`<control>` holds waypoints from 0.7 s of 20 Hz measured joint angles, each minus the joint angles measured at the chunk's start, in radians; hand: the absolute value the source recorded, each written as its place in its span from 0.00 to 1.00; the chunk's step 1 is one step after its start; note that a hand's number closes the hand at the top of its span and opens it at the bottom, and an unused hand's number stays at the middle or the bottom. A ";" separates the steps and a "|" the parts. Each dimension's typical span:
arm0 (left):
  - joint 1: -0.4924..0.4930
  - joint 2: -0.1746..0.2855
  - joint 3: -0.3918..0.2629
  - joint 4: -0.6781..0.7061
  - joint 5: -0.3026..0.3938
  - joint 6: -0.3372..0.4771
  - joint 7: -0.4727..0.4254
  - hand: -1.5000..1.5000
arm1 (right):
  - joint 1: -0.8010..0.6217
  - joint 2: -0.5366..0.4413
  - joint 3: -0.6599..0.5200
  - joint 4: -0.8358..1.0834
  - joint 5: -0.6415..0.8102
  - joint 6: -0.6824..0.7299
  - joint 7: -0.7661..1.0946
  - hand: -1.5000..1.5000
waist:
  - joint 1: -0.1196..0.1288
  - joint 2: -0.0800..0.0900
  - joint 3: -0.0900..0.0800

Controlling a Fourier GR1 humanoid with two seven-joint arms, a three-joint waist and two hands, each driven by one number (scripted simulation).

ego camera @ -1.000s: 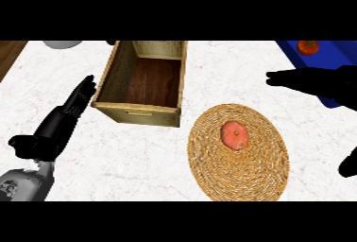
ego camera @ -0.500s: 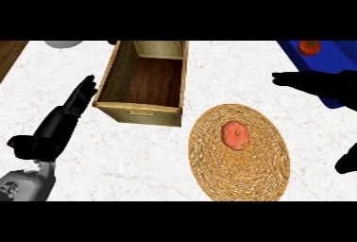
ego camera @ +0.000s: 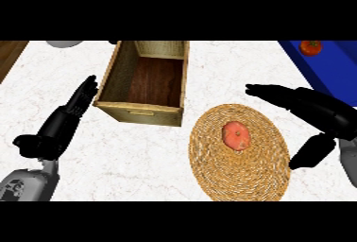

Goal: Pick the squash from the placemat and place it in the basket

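An orange-red squash (ego camera: 236, 135) lies near the middle of a round woven placemat (ego camera: 238, 170) on the white marble counter. A rectangular wicker basket (ego camera: 111, 80) with a dark wooden floor stands to its upper left, with nothing inside. My right hand (ego camera: 317, 111) hovers at the right of the placemat, open, fingers stretched toward the left above the squash and thumb hanging lower right; it does not touch the squash. My left hand (ego camera: 63, 123) rests open at the left, fingers pointing up beside the basket.
A blue tray (ego camera: 335, 71) holding a red tomato (ego camera: 311, 47) lies at the upper right. A grey round object (ego camera: 64, 43) shows at the top left edge. A wooden strip (ego camera: 10, 54) borders the counter's left.
My right hand has moved left and down, closer to the squash and the placemat. The left hand has stayed in place.
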 measured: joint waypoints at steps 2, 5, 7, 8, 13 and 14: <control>-0.013 -0.006 0.010 0.021 -0.007 -0.010 -0.003 0.50 | 0.007 0.038 0.031 0.034 0.061 -0.046 -0.030 0.00 | -0.001 0.000 0.000; -0.012 -0.019 0.021 0.000 -0.016 -0.020 0.024 0.50 | 0.033 0.069 0.049 0.074 0.136 -0.105 -0.088 0.00 | -0.002 0.000 0.000; 0.002 -0.033 0.023 -0.022 -0.031 -0.022 0.036 0.50 | 0.031 0.088 0.043 0.107 0.171 -0.124 -0.117 0.00 | -0.002 -0.001 0.000; -0.006 -0.041 0.024 -0.026 -0.036 -0.023 0.049 0.50 | 0.019 0.102 0.043 0.133 0.189 -0.135 -0.130 0.00 | -0.002 -0.001 0.000; -0.005 -0.060 0.054 -0.031 -0.057 -0.051 0.047 0.50 | 0.026 0.136 0.028 0.168 0.239 -0.146 -0.195 0.00 | -0.004 -0.001 0.000; -0.003 -0.062 0.062 -0.030 -0.057 -0.060 0.046 0.50 | 0.025 0.138 0.021 0.185 0.246 -0.151 -0.220 0.00 | -0.004 -0.001 0.000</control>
